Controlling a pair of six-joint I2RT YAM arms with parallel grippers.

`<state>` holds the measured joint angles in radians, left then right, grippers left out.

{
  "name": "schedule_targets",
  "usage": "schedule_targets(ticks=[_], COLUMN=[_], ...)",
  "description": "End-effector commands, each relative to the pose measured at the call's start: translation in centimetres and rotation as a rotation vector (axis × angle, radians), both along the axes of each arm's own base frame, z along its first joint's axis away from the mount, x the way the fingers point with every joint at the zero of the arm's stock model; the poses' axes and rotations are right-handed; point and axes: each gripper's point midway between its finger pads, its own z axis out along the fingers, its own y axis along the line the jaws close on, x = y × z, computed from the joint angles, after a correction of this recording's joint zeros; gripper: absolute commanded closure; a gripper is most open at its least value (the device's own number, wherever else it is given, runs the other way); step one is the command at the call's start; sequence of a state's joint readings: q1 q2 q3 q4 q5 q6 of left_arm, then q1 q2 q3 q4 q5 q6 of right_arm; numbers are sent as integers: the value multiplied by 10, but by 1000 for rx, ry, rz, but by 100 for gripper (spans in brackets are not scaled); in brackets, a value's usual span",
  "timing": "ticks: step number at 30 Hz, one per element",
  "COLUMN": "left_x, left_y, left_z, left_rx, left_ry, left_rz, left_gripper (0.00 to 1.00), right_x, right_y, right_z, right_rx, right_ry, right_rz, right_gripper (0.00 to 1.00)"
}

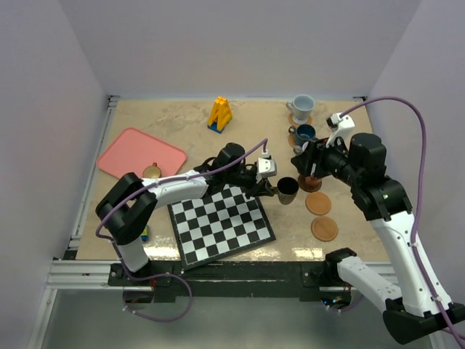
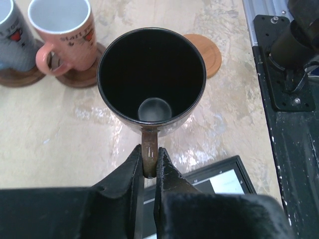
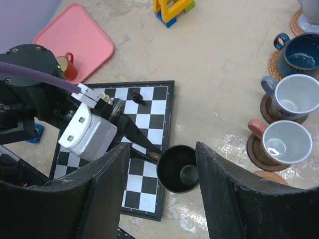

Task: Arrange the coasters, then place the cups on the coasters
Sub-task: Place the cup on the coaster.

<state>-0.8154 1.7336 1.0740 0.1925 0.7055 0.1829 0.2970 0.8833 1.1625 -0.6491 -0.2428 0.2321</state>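
Black glazed mug [image 2: 152, 74], upright, handle turned back toward the left arm: this is the item in hand. The left gripper [image 2: 149, 167] is clamped on that handle, its fingers pressed nearly together on either side. Whether the base rests on the table or hangs just clear of it cannot be told. The mug is off the right-hand corner of the black-and-white chessboard [image 1: 221, 222]. The nearest vacant seat is a light tan round wooden coaster [image 2: 207, 52], just beyond the mug and to its right in the left wrist view (partly hidden by the rim). A second bare tan disc [image 1: 325, 229] lies nearer the arm bases. A coppery pink mug [image 2: 65, 35] and a grey mug [image 2: 10, 30] already occupy dark brown coasters [image 2: 82, 77]. Judgement: a short carry onward, away from the board, would bring the mug over the vacant coaster. The right gripper [image 3: 162, 149] hovers above the mug, jaws wide apart, holding nothing.
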Motion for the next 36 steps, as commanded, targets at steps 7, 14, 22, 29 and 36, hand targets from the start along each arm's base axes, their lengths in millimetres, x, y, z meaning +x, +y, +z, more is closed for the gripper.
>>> schedule_targets(ticks=[7, 14, 22, 29, 36], left_x=[17, 16, 16, 25, 30], left_y=[-44, -66, -94, -104, -118], left_z=[51, 43, 27, 13, -1], left_rx=[-158, -181, -155, -126, -101], left_ry=[-189, -174, -182, -187, -170], left_rz=[-102, -142, -205, -216, -205], left_gripper=[100, 100, 100, 100, 100], right_x=[-8, -6, -7, -1, 3], right_y=[-28, -40, -65, -73, -81], right_z=[-73, -55, -55, -76, -41], right_rx=[-117, -68, -107, -134, -13], right_ry=[225, 171, 166, 232, 120], right_rz=[-149, -261, -401, -474, -572], right_gripper=[43, 46, 42, 40, 43])
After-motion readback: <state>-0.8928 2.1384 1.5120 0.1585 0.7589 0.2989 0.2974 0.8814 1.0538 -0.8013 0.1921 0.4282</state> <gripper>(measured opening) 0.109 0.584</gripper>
